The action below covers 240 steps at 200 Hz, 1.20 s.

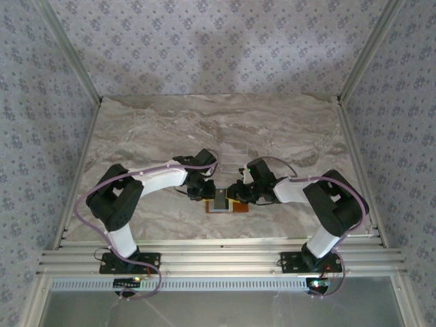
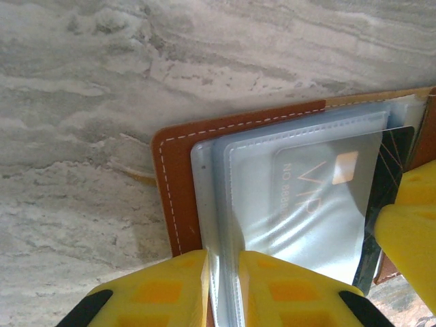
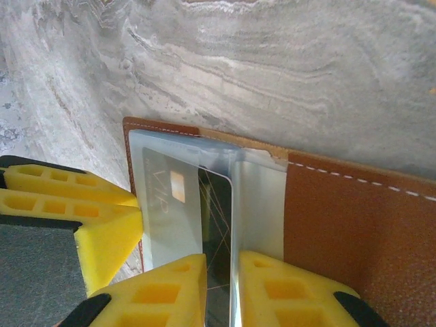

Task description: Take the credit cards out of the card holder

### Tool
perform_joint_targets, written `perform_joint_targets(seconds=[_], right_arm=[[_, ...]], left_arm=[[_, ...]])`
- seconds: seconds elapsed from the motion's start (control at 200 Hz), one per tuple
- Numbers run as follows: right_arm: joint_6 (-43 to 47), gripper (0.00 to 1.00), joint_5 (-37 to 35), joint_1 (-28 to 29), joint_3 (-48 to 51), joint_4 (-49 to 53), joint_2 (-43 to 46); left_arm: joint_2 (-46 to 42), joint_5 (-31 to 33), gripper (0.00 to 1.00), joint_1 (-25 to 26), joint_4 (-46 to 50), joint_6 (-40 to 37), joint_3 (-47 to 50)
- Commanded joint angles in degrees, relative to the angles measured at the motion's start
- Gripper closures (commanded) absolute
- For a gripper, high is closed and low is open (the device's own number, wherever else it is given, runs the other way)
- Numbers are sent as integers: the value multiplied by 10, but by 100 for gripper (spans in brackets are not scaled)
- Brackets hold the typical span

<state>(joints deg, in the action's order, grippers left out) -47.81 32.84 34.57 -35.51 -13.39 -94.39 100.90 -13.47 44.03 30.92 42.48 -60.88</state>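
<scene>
The card holder (image 1: 221,203) lies spread on the marble table (image 1: 136,136) — left gripper (image 2: 223,262) pinched on its clear sleeve (image 2: 216,197), right gripper (image 3: 221,262) narrowed onto the dark card (image 3: 216,211) jutting from it, the rest of that card (image 2: 320,197) inside.

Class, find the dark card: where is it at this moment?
In the right wrist view, the dark card lies in the open wallet, partly inside the clear sleeve on its left, its lower end between the fingers of the right gripper.
</scene>
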Motion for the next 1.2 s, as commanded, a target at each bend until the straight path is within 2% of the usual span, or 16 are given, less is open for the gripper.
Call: perform_joint_targets(seconds=[0.0,0.37,0.53,0.775,1.014,1.194], right_arm=[[-9,80,39,3,3,-34,-9],[-15,88,33,0,14,-47,-5],[-4,93,16,-10,21,-18,17],[22,92,-1,-30,25,34,48],[6,83,52,-20,23,-29,34],[4,83,49,-13,19,-30,22]], left_arm=[[30,16,79,7,30,-7,13],[32,17,79,7,31,-7,15],[30,19,79,7,30,-7,16],[30,18,79,7,25,-5,21],[33,17,79,7,22,-5,21],[36,16,79,7,23,-6,18]])
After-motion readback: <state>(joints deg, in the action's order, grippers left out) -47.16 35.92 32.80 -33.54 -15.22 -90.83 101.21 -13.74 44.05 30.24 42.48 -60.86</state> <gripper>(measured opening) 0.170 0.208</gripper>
